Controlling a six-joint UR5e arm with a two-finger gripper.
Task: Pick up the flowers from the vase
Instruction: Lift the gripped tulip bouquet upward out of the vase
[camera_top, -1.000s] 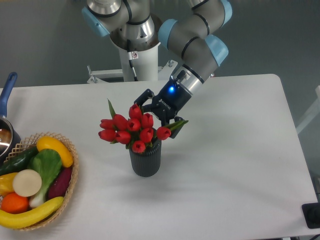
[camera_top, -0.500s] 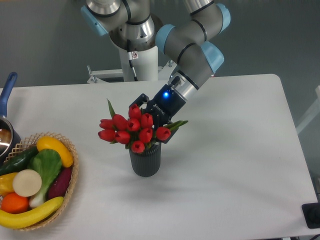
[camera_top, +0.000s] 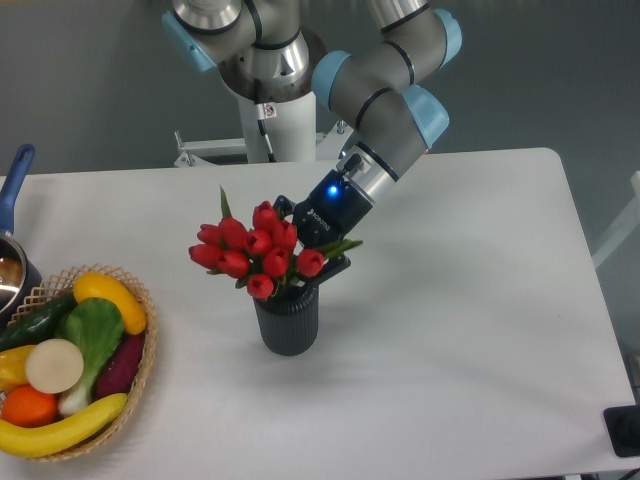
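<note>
One fixed view covers the white worktop (camera_top: 450, 330). Near its middle stands the small dark grey ribbed cylindrical vase (camera_top: 287, 322), upright, its mouth hidden by the bunch of red tulip buds with green leaves (camera_top: 251, 250) that sits in it and spreads wider than the vase. The bunch leans toward the left edge; its stems are out of sight behind the buds and the vase rim.

From the far edge the grey and pale blue arm (camera_top: 385, 85) slants down to the black two-finger gripper (camera_top: 318, 248), which has a blue light lit on its body. The jaws sit right against the far right side of the bunch, at leaf level just above the vase. Buds and leaves cover the fingertips, so I cannot tell whether they are spread or pinching the stems.

At the near left corner a woven wicker basket (camera_top: 148, 345) holds colourful toy fruit and vegetables (camera_top: 70, 365); the frame cuts off its left side. Beyond it, at the left edge, a blue-handled pot (camera_top: 12, 215) is mostly cut off. A dark object (camera_top: 625, 430) is cut off past the near right corner and cannot be identified.
</note>
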